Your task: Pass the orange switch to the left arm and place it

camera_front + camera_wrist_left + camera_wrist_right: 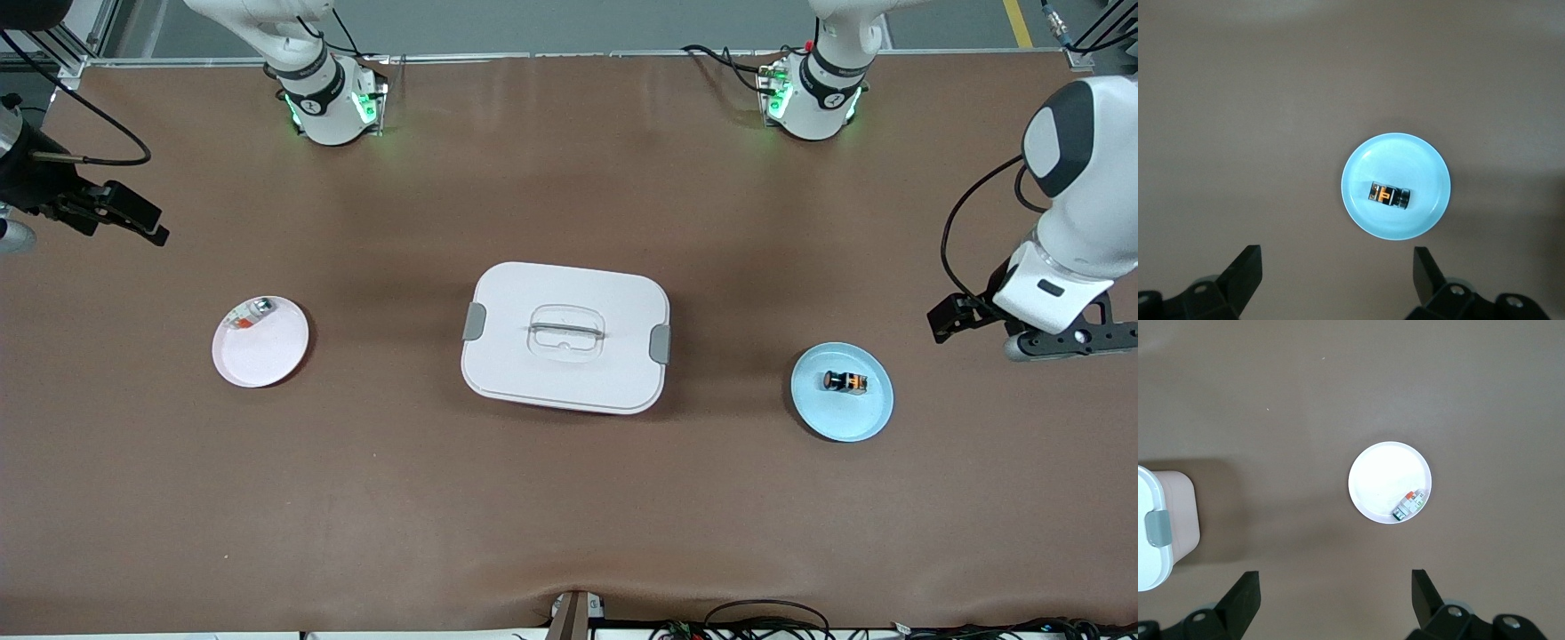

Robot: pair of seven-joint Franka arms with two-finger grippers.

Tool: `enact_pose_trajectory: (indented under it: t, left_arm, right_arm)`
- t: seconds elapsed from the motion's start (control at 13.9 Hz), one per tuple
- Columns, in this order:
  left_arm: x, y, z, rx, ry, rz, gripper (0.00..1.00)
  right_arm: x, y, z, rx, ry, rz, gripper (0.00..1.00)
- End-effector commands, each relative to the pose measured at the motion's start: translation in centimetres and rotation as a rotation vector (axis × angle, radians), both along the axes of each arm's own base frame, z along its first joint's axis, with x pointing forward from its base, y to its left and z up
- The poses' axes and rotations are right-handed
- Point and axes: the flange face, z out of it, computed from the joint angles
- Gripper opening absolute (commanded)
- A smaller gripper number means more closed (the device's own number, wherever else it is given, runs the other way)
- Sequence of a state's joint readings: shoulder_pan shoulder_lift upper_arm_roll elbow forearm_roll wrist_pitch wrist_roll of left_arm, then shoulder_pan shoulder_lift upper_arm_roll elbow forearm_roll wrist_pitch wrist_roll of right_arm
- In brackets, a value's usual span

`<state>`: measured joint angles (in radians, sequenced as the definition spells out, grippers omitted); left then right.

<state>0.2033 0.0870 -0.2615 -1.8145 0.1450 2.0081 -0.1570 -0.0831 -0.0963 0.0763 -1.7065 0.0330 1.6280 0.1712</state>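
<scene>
The left claw (1335,277) hangs with fingers apart above the counter (569,498) near the blue plate (867,418) holding the orange switch (845,381); the right claw (1335,597) waits likewise spread. The box (565,337) sits mid-counter.

Robotics lab bench: two arm bases (329,102) bolted along top of frame on brown mat (569,498), cables (765,618) at lower edge.

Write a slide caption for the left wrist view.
Open left gripper above brown table, orange switch lying on blue plate.
</scene>
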Motion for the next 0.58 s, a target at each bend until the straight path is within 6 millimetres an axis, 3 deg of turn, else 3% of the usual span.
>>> enact_pose_trajectory:
  t: [0.0, 0.29, 0.5]
  left_arm:
    - [-0.3, -0.9, 2.8, -0.014, 0.019, -0.018, 1.00]
    - [-0.8, -0.7, 4.2, -0.042, 0.017, 0.002, 1.00]
    - [-1.9, -0.7, 6.8, -0.086, -0.023, 0.012, 1.00]
  right_arm:
    - [-0.8, 0.0, 0.3, 0.013, -0.013, 0.005, 1.00]
    - [-0.7, 0.1, 0.2, 0.013, -0.012, 0.016, 1.00]
    - [-0.7, 0.0, 0.2, 0.012, -0.014, 0.074, 1.00]
